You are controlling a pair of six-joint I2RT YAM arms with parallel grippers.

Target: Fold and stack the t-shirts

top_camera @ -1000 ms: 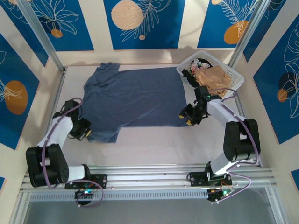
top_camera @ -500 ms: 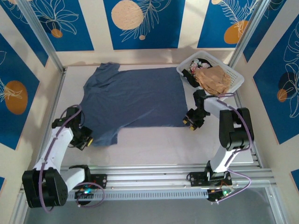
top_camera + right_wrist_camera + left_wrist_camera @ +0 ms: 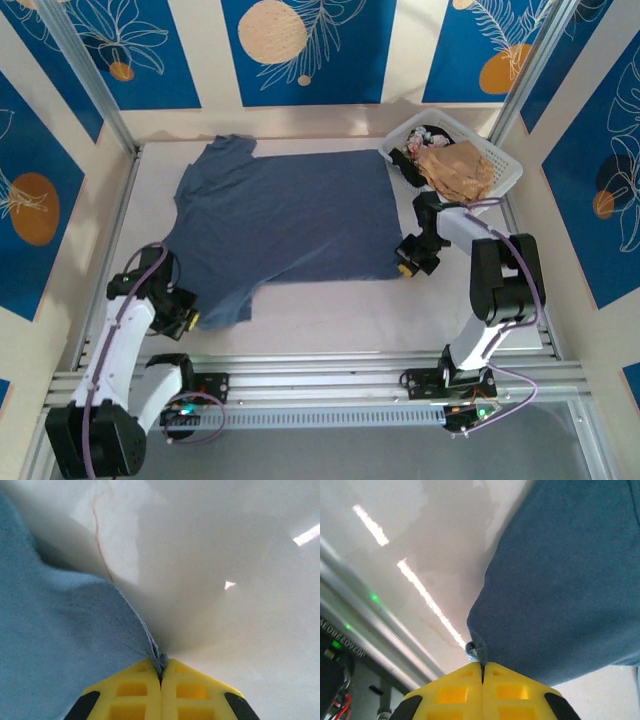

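White tabletop [image 3: 330, 315] is carrying the slate-blue t-shirt [image 3: 290, 215] spread flat and unfolded at its centre, the left gripper [image 3: 188, 320] pinching its near sleeve at 7 o'clock and the right gripper [image 3: 405, 266] clamping its hem corner at 4 o'clock, so every fold and all stacking are waiting.

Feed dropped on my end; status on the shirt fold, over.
Left gripper shut on near sleeve of slate-blue fabric t-shirt. Right gripper shut on its near hem corner. Shirt spread out. White plastic lattice basket beside far right corner, nothing blocking.
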